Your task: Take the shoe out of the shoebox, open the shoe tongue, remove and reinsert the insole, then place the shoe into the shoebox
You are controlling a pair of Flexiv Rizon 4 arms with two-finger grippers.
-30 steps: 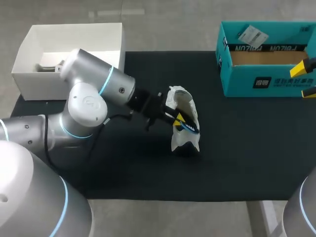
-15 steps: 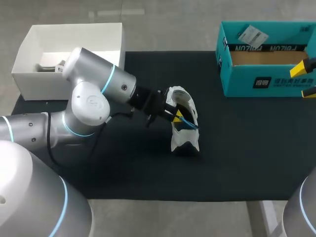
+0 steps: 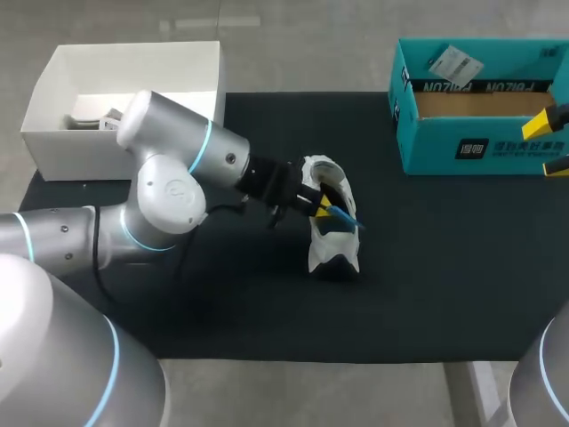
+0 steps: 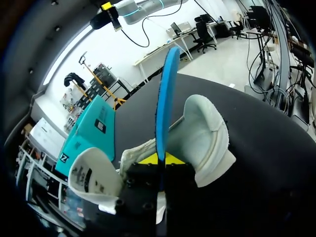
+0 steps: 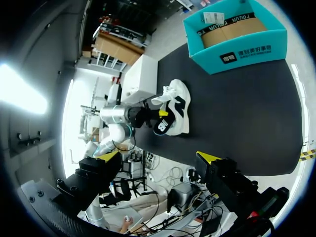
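Head view: a white fabric shoe (image 3: pixel 331 245) with dark patches is seen near the middle of the black table mat (image 3: pixel 427 285), well apart from the open teal cardboard shoebox (image 3: pixel 480 147) at the far right and from a white open box (image 3: pixel 53 151) at the far left. The shoe's long axis runs roughly from the far side of the mat toward the near side, and its mouth is turned toward the left arm.

The left gripper (image 3: pixel 322 208) is set right at that mouth, and its fingers are pinched on a thin blue insole (image 3: pixel 345 216) that juts out of the shoe toward the shoebox side. In the left wrist view the insole (image 4: pixel 165 98) is seen edge-on, running straight ahead from between the yellow tips, with the padded heel collar on one side of it and the lifted tongue on the other. So the insole's length is lined up with the fingers, not across them.

The insole step is judged to be in hand; whether the insole is on its way out or in cannot be told. Either way, the move is judged to turn on the insole being kept parallel to the sole channel.

The right gripper (image 3: pixel 551 144) is held at the shoebox, far from the shoe, its fingers spread wide and holding nothing, as the right wrist view confirms. The left arm is by far the nearer.
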